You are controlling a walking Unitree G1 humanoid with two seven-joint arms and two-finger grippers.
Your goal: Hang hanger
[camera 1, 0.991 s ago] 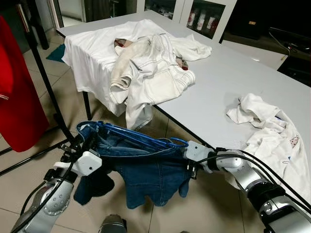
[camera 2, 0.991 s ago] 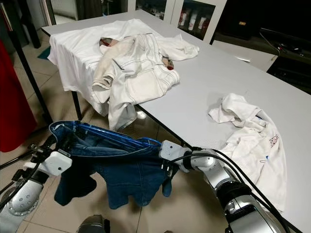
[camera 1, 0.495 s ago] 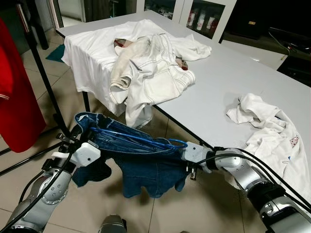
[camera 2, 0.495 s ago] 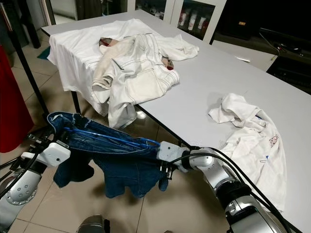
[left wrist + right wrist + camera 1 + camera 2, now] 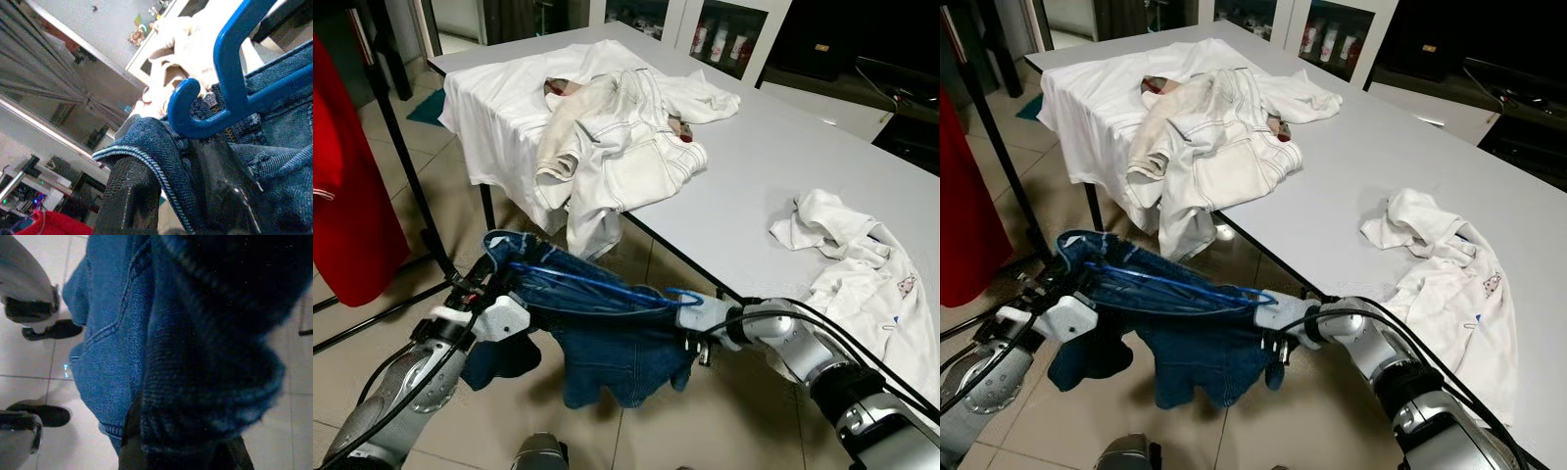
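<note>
Blue denim jeans [image 5: 617, 352] hang with a blue plastic hanger [image 5: 587, 284] in the waist opening, stretched between my two grippers above the tiled floor beside the table. My left gripper [image 5: 481, 292] is shut on the left end of the waistband. In the left wrist view, denim lies between the black fingers [image 5: 128, 196] and the hanger's curved end [image 5: 183, 105] sits just past them. At the right end of the waistband my right gripper [image 5: 674, 315] is shut on the fabric, and denim [image 5: 112, 357] covers most of its fingers in the right wrist view. The legs of the jeans dangle below.
A black clothes rack pole [image 5: 399, 137] stands at the left with a red garment [image 5: 347, 206] hanging on it. The grey table [image 5: 773, 157] carries a heap of white clothes [image 5: 607, 127] and another white garment [image 5: 862, 264]. My own feet [image 5: 46, 330] stand on the tiles.
My left gripper has moved up a little and my right gripper down a little. The left end of the waistband has moved up and to the right, nearer the table corner, so the jeans bunch more.
</note>
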